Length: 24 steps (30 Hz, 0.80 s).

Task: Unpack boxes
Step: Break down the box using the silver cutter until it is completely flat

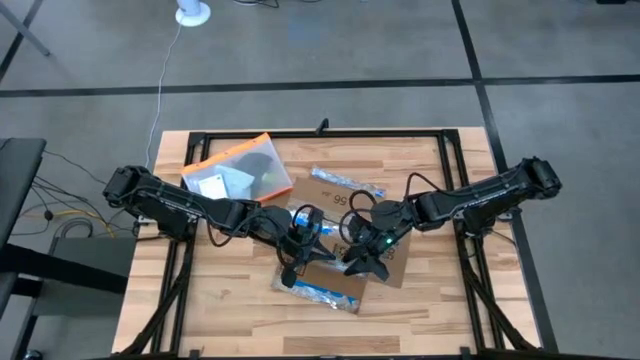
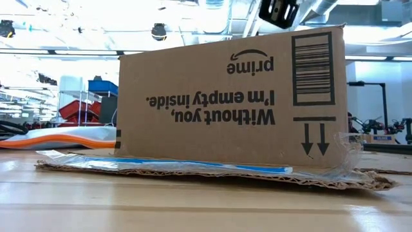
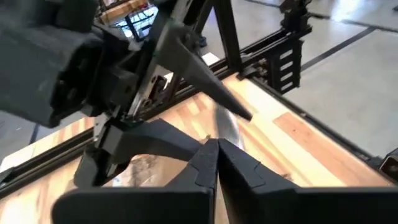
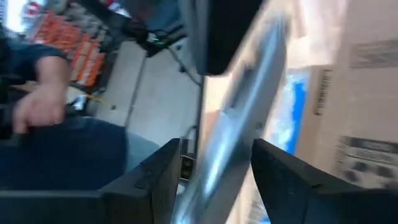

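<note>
Box sits mid-surface, roughly centred between the two arms. From the high view it looks splayed: flaps spread flat out to several sides, blue-and-white tape strips visible on the far flap and on the near one. Low view confirms one flap lying flat on the wood toward the camera with tape along it, and a side panel standing upright behind it, print upside down. So judgement: box is already cut or pulled open, flaps folded out; opening step is done or nearly done. Can't see into the box from any view, so no idea whether contents are out or whether anything is in there at all. Left claw is over the box's middle; in its wrist view the fingers are pressed together with nothing visible between them. Right claw is on the box's right part, just beside the left one; its wrist view shows fingers spread, with something shiny and blurred between them; can't make out what it is, nor whether they're clamped on it. Orange-edged clear pouch lies on the far-left of the surface, apart from the box; can't tell if it came out of it. Remaining as I read it: get any contents out, clear the cardboard.
</note>
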Each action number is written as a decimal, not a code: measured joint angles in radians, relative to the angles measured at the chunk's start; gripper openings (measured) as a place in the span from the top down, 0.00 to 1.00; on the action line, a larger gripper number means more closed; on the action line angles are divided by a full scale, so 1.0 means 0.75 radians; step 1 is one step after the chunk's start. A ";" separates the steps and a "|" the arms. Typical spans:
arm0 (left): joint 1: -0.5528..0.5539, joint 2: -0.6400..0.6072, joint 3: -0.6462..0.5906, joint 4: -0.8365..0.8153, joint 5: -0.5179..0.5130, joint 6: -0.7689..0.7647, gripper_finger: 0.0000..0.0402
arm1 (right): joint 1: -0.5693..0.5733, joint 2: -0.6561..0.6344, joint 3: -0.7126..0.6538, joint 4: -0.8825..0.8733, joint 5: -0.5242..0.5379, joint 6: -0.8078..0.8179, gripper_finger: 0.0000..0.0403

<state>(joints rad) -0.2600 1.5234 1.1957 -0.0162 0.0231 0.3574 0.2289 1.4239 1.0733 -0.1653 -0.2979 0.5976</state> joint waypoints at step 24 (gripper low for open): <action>-0.164 0.052 0.174 -0.640 -0.072 -0.120 0.78 | 0.230 0.003 0.000 -0.255 0.201 0.003 0.66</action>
<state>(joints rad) -0.3831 1.5627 1.3266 -0.4963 -0.0308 0.2671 0.4015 1.4262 1.0731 -0.3565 -0.1470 0.6002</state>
